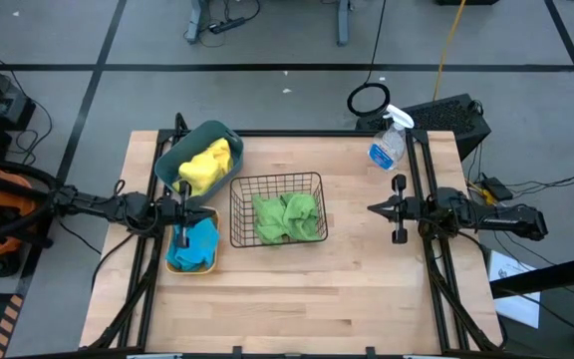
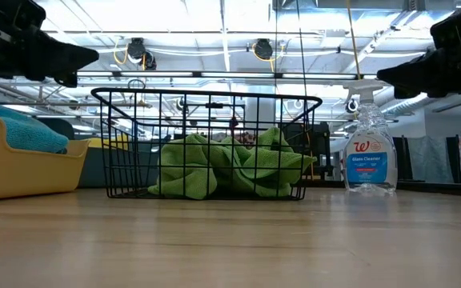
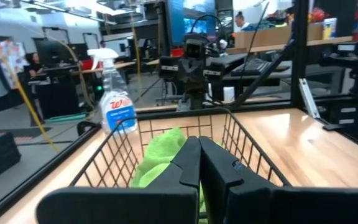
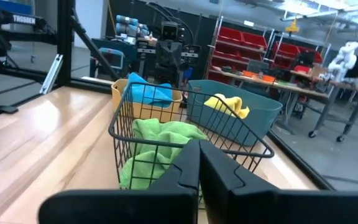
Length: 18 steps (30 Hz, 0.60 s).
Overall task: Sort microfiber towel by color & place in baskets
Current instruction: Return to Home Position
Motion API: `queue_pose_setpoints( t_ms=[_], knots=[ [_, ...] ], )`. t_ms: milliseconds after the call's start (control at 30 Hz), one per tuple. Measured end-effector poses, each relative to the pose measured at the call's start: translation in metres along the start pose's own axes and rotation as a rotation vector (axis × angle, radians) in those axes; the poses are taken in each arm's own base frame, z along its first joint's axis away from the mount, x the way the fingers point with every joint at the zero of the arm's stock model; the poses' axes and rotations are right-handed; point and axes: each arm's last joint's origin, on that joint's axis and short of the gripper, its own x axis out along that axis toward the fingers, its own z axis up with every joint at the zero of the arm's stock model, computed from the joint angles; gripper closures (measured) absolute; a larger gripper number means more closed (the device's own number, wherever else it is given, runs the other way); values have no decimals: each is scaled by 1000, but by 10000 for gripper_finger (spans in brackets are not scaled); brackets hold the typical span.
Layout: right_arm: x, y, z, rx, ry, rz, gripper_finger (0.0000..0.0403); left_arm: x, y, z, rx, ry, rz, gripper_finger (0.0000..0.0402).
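A green towel [image 1: 287,216] lies in the black wire basket [image 1: 278,181] at the table's middle. A yellow towel [image 1: 207,165] lies in the teal tub [image 1: 182,152] at the far left. A blue towel [image 1: 195,243] lies in the yellow-orange bin [image 1: 210,262] near the left. My left gripper [image 1: 183,202] is shut and empty above the table's left side, between the tub and the bin. My right gripper [image 1: 375,208] is shut and empty above the table's right side, pointing toward the wire basket.
A clear spray bottle [image 1: 390,141] with a blue label stands at the table's far right corner. Black frame rails run along both sides of the table. Bare wood shows in front of the baskets and between the wire basket and my right gripper.
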Motion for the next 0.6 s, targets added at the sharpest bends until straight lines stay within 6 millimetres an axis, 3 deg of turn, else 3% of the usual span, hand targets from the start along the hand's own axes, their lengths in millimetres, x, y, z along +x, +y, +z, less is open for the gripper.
queue_pose_setpoints(
  t_ms=[267, 600],
  knots=[
    [0, -1, 0, -88, 2, -4, 403, 2, 6, -6, -5, 19, -8, 399],
    [0, 0, 0, 44, -6, 26, 403, 2, 10, -8, -11, 33, 10, 399]
  ],
)
